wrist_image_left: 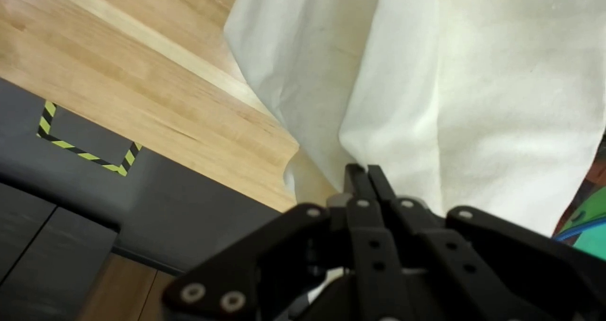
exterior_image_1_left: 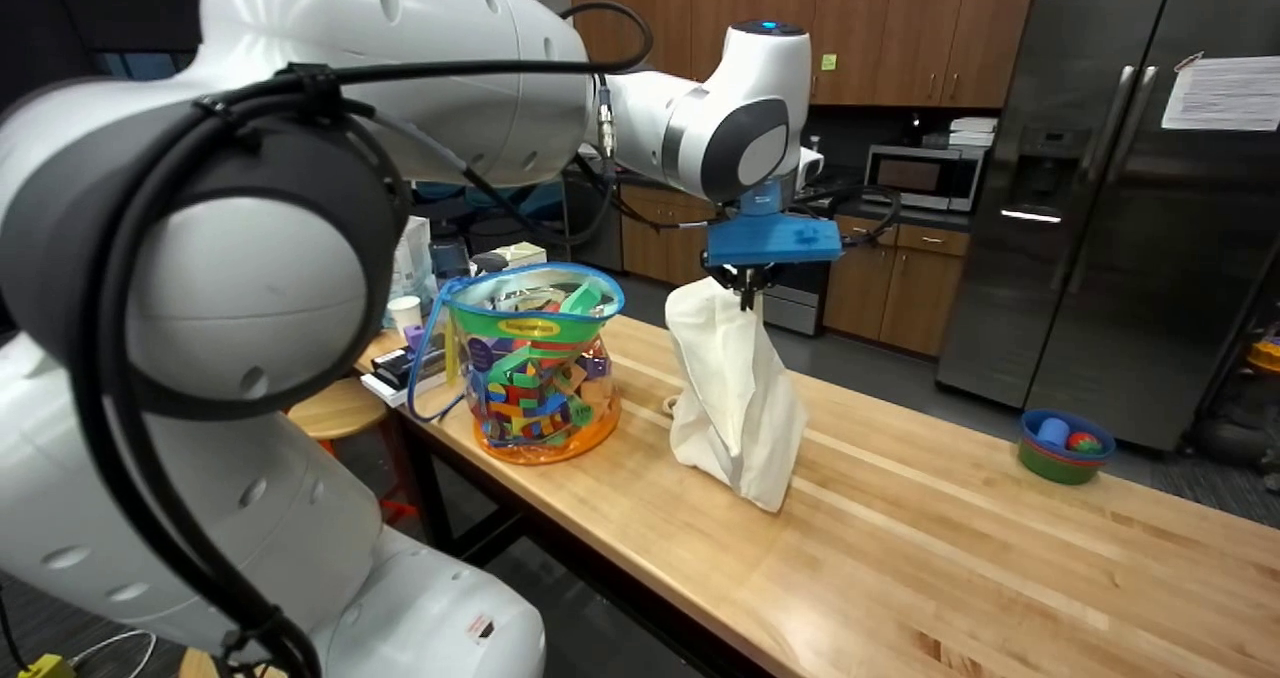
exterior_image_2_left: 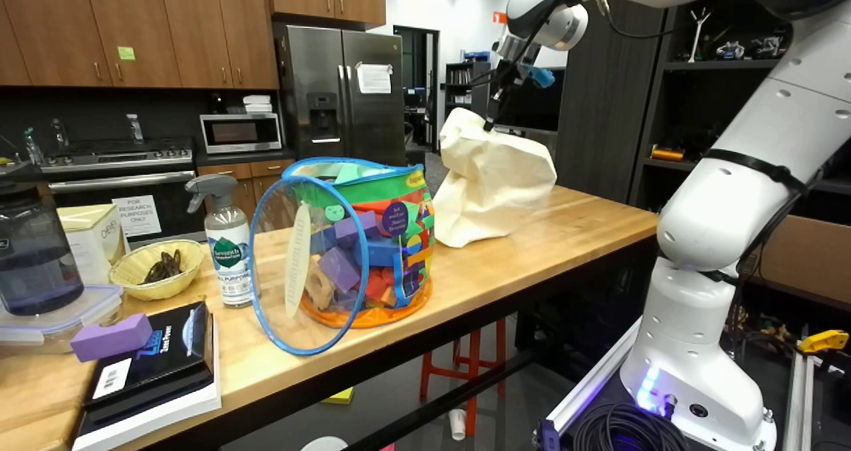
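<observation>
A cream-white cloth bag (exterior_image_1_left: pixel 735 398) stands, folded and creased, on the wooden table in both exterior views (exterior_image_2_left: pixel 492 181). Its lower part rests on the tabletop and its upper part rises to the gripper. My gripper (exterior_image_1_left: pixel 748 300) points down at the top of the cloth, and also shows there in an exterior view (exterior_image_2_left: pixel 490 124). In the wrist view, the black fingertips (wrist_image_left: pixel 362 169) are nearly together with a fold of the cloth (wrist_image_left: pixel 502 103) pinched between them. What is inside the cloth bag is hidden.
A clear zip bag of colourful blocks (exterior_image_1_left: pixel 530 328) stands close beside the cloth, its round lid hanging open. Stacked bowls (exterior_image_1_left: pixel 1062 470) hold small items near the far edge. A spray bottle (exterior_image_2_left: pixel 228 258), wicker basket (exterior_image_2_left: pixel 156 291) and black box (exterior_image_2_left: pixel 156 354) stand at the table's end.
</observation>
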Robot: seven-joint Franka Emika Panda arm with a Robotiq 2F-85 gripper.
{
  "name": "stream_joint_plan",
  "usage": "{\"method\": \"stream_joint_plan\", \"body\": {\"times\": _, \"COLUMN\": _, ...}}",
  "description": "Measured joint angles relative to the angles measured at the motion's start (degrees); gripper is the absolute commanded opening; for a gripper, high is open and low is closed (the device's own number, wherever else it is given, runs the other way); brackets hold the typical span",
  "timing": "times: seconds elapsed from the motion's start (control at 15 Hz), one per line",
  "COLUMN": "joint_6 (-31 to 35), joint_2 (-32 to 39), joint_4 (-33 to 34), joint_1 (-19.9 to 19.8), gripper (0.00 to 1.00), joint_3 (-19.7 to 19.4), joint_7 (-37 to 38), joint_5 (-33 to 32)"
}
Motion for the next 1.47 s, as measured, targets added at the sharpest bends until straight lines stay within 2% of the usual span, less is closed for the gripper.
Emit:
{"method": "stream_joint_plan", "body": {"times": 0.2, "joint_6": -0.1, "joint_2": 0.1, "joint_4": -0.2, "joint_1": -0.7, "gripper": 0.27, "joint_3": 0.9, "joint_7": -0.1, "joint_5": 0.0}}
{"method": "stream_joint_plan", "body": {"times": 0.8, "joint_6": -0.1, "joint_2": 0.2, "joint_4": -0.2, "joint_1": -1.0, "gripper": 0.28, "joint_3": 1.0, "joint_7": -0.1, "joint_5": 0.0}}
{"method": "stream_joint_plan", "body": {"times": 0.87, "joint_6": -0.1, "joint_2": 0.2, "joint_4": -0.2, "joint_1": -1.0, "gripper": 0.53, "joint_3": 1.1, "joint_7": -0.1, "joint_5": 0.0}}
{"method": "stream_joint_plan", "body": {"times": 1.0, "joint_6": -0.1, "joint_2": 0.2, "joint_4": -0.3, "joint_1": -1.1, "gripper": 0.58, "joint_3": 1.2, "joint_7": 0.0, "joint_5": 0.0}}
{"method": "stream_joint_plan", "body": {"times": 1.4, "joint_6": -0.1, "joint_2": 2.5, "joint_4": -1.1, "joint_1": -3.7, "gripper": 0.97, "joint_3": 1.6, "joint_7": 4.6, "joint_5": 0.2}}
{"method": "stream_joint_plan", "body": {"times": 1.47, "joint_6": 0.0, "joint_2": 2.9, "joint_4": -1.1, "joint_1": -4.0, "gripper": 0.99, "joint_3": 1.7, "joint_7": 5.7, "joint_5": 0.5}}
